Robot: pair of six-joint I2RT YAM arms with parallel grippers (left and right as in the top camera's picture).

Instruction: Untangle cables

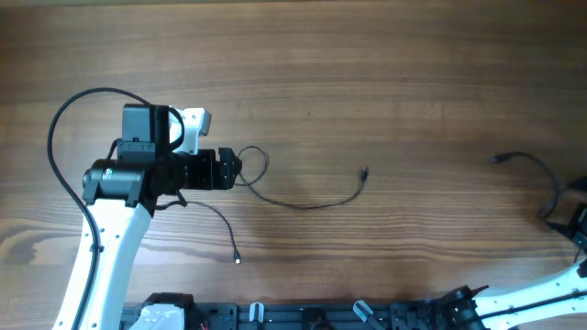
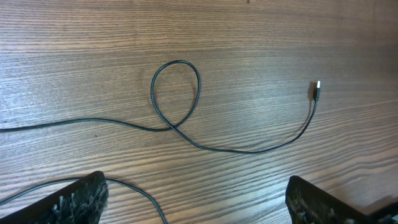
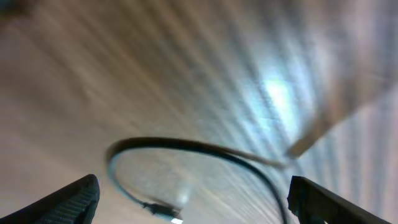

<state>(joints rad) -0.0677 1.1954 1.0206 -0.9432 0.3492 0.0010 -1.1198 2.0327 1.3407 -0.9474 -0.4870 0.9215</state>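
Three cables, thin and dark, lie apart from one another on a bare wooden table (image 1: 367, 73).

1. Looped cable (image 2: 176, 93): one closed loop crossing over itself, with a tail sweeping round to a small plug (image 2: 316, 91). It lies just ahead of the left pincer (image 2: 194, 186), whose fingers (image 2: 81, 199) stand spread wide with nothing between them.
2. Second cable (image 1: 227, 229): runs from beside the left arm toward the near edge and appears clear of item 1.
3. Third cable (image 1: 525, 154): lies at the far right in a loose curve. In the blurred wrist view it arcs in front of the right pincer (image 3: 189, 193), which is likewise spread and apparently empty.

Handling note (a judgement): the single loop looks like the last snarl. Pinch the strand just beside the crossing, or at the plug end, and draw it outward and low so the loop opens without tightening. Such fine wire could slip from the pads, so centre it before closing. Keep the pull clear of item 2.

Markings: no brand, label or lettering can be read anywhere.
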